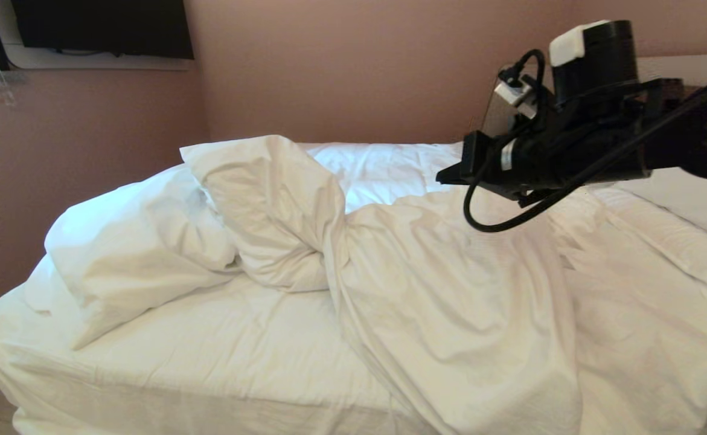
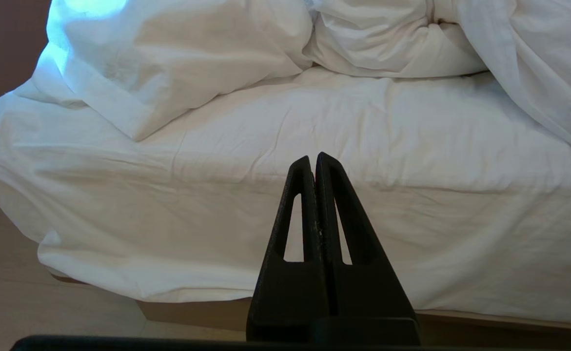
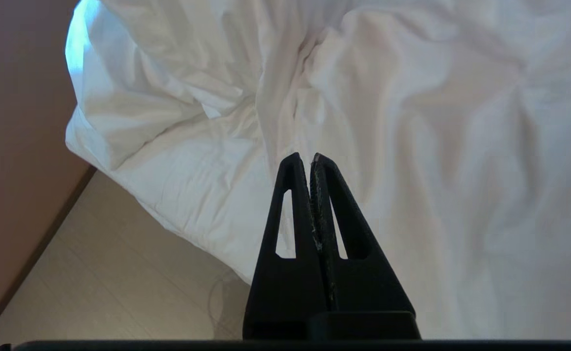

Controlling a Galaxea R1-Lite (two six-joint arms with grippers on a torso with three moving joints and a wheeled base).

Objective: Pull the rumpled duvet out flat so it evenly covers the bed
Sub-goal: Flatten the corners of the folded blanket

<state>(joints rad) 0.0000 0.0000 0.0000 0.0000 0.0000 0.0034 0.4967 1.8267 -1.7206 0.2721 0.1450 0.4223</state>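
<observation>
Inspecting duvet: the duvet (image 1: 450, 290) lay rumpled on the bed (image 1: 208, 362), bunched into a twisted ridge near the middle and heaped at the left, with its right part draped over the near edge.
Right gripper: the right gripper (image 3: 310, 158) hung above the duvet, its two black fingers pressed together with no cloth between them; creased duvet cover lay beyond and beneath the tips, apart from them.
Right arm: seen from the head camera, the right arm (image 1: 582, 139) reached in from the right, raised over the duvet's right half.
Left gripper: the left gripper (image 2: 313, 160) was closed and empty, pointed at the bed's near side, short of the cloth.
Edges: white cloth hung over the near side down to the tan base (image 2: 192, 312).
Open room: bare floor (image 3: 95, 273) lay beside the bed's corner, bounded by the pink wall (image 1: 87, 151); flat sheet (image 2: 344, 126) showed in front of the heap.
</observation>
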